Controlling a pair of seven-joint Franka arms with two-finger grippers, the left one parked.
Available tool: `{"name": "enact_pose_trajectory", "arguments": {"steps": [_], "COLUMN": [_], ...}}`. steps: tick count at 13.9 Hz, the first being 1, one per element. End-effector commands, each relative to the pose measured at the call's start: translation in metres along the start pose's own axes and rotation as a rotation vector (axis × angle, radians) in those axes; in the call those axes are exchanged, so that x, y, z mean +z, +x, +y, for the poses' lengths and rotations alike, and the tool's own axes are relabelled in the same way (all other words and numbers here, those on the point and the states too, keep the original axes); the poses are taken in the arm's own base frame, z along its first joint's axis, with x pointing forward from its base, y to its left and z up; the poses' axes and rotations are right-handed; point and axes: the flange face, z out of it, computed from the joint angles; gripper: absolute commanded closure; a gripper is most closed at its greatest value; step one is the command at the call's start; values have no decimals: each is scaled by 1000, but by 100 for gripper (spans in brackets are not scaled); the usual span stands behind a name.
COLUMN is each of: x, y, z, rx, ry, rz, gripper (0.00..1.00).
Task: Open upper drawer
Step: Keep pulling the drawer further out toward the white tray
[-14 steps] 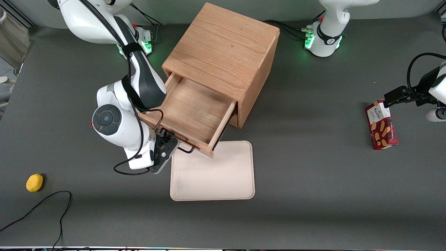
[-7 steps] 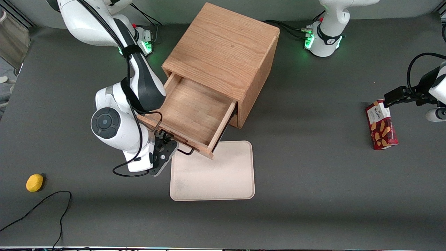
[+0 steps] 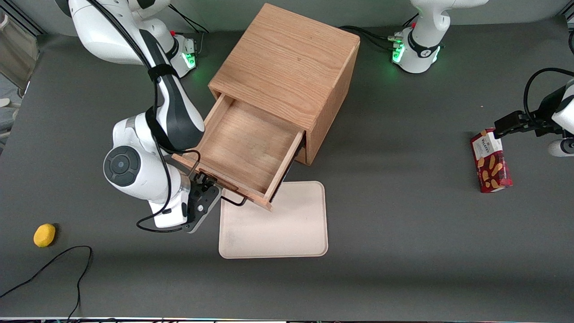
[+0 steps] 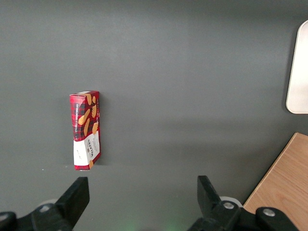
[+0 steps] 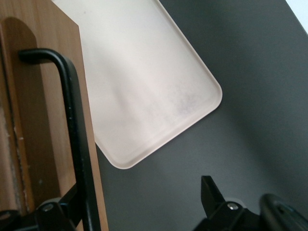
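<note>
The upper drawer (image 3: 242,143) is a light oak box pulled well out of the cabinet (image 3: 287,58), and its inside shows nothing in it. Its thin black wire handle (image 3: 233,199) sticks out from the drawer front (image 5: 43,120) toward the front camera. My gripper (image 3: 207,186) sits at the end of the handle nearest the working arm's end of the table. It is open (image 5: 139,207). The handle bar (image 5: 77,144) runs close beside one finger (image 5: 50,211), and the other finger (image 5: 214,199) stands well apart from it.
A cream tray (image 3: 278,224) lies on the table just under and in front of the drawer front, also seen as the tray (image 5: 144,86) from the wrist. A yellow fruit (image 3: 44,235) and a black cable (image 3: 54,264) lie toward the working arm's end. A red biscuit box (image 3: 491,160) lies toward the parked arm's end.
The drawer has slid a little farther out toward the front camera. My wrist and gripper have shifted along the handle toward the working arm's end of the table.
</note>
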Motion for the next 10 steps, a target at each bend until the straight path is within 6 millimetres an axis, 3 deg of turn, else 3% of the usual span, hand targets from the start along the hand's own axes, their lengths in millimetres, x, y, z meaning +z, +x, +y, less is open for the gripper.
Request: {"name": "enact_pose_trajectory", "arguments": {"steps": [1,5,10], "x": [1,1,-1], "y": [8,-1,-2], "z": [7,25,30], "rx": [-16,-17,-7], "ry": [19,14,19], "rz": [26,30,41], "gripper": [0,0,0]}}
